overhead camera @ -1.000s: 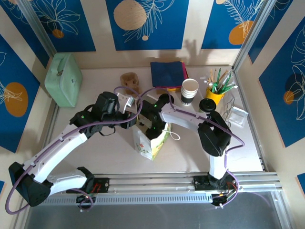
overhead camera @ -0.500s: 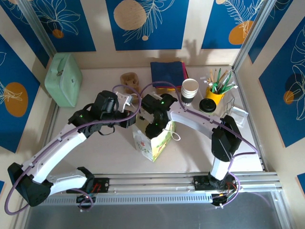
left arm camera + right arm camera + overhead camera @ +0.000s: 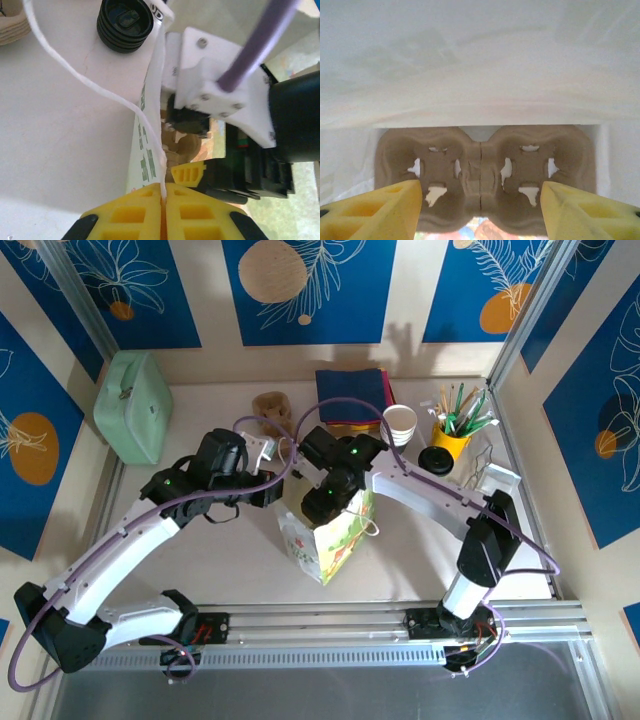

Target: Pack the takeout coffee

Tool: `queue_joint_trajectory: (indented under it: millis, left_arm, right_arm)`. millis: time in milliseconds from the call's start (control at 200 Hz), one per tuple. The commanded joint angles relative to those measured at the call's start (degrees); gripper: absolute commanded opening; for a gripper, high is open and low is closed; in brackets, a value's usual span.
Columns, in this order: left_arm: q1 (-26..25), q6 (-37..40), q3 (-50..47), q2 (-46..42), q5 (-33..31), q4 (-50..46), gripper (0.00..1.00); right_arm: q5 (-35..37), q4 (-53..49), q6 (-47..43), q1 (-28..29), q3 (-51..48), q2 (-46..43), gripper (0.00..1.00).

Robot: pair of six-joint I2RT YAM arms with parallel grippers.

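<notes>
The takeout coffee is hidden. A white paper bag point(image 3: 335, 538) with a printed side stands open at mid-table. My left gripper point(image 3: 281, 496) is shut on the bag's left rim, and the white paper edge point(image 3: 161, 170) and cord handle point(image 3: 90, 75) run between its yellow fingers point(image 3: 131, 215). My right gripper point(image 3: 326, 504) reaches down into the bag's mouth, jaws open and holding nothing. Between its yellow fingertips point(image 3: 400, 200) I see a brown two-cup cardboard carrier point(image 3: 480, 170) on the bag's floor, both wells bare.
A stack of white cups point(image 3: 400, 423), a stack of black lids point(image 3: 435, 460) and a yellow cup of straws point(image 3: 452, 435) stand back right. Blue napkins point(image 3: 350, 393), spare carriers point(image 3: 272, 408) and a green case point(image 3: 132, 405) sit further back and left.
The right arm rose and its gripper stayed in the bag's mouth. The bag stands wider open. The left gripper kept its hold.
</notes>
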Motion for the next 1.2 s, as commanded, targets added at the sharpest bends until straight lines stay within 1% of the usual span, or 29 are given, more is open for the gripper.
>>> queue_joint_trajectory:
  millis: [0,170,330,450,540,640,700,860,930,990,1196]
  left_arm:
    - [-0.54,0.38,2.02,-0.42,-1.29,-1.77,0.09]
    - [-0.64,0.24,1.96,-0.87,-1.56,-1.74,0.09]
    - [-0.71,-0.27,1.86,-1.08,-2.58,-2.13,0.09]
    - [-0.71,-0.59,1.42,-1.61,-3.77,-2.18,0.08]
    - [-0.63,-0.24,0.82,-2.21,-5.27,-1.87,0.09]
    - [-0.71,-0.39,0.24,-2.83,-5.88,-1.17,0.1]
    - [-0.65,-0.7,-0.06,-3.11,-6.72,-1.12,0.11]
    - [-0.67,-3.23,-2.09,-4.71,-8.57,0.97,0.14]
    - [-0.64,-4.84,-3.29,-5.7,-9.22,2.22,0.14]
    - [-0.67,-6.17,-4.14,-6.26,-9.88,2.97,0.15]
    - [-0.64,-8.62,-6.22,-8.19,-10.11,4.75,0.27]
  right_arm:
    - [-1.73,1.52,2.48,-0.8,2.11,-3.2,0.65]
    - [-3.57,3.83,5.48,-1.95,2.22,-5.69,0.65]
    - [-4.73,2.26,10.01,-1.83,6.49,-7.44,0.65]
    - [-4.72,0.14,15.72,-1.56,10.23,-9.65,0.65]
    - [-2.54,-2.48,24.93,-1.44,12.53,-11.67,0.68]
    - [-3.25,-1.59,30.66,-0.83,10.89,-15.12,0.67]
    - [-2.25,-1.05,34.36,-0.3,9.49,-17.26,0.67]
    - [7.45,-3.76,46.62,0.38,7.29,-20.88,0.69]
    - [9.52,-5.05,48.62,0.22,6.47,-20.79,0.71]
    - [9.24,-5.86,49.69,-0.34,6.15,-19.9,0.71]
    - [6.68,-7.57,52.61,-1.37,7.15,-14.35,0.71]
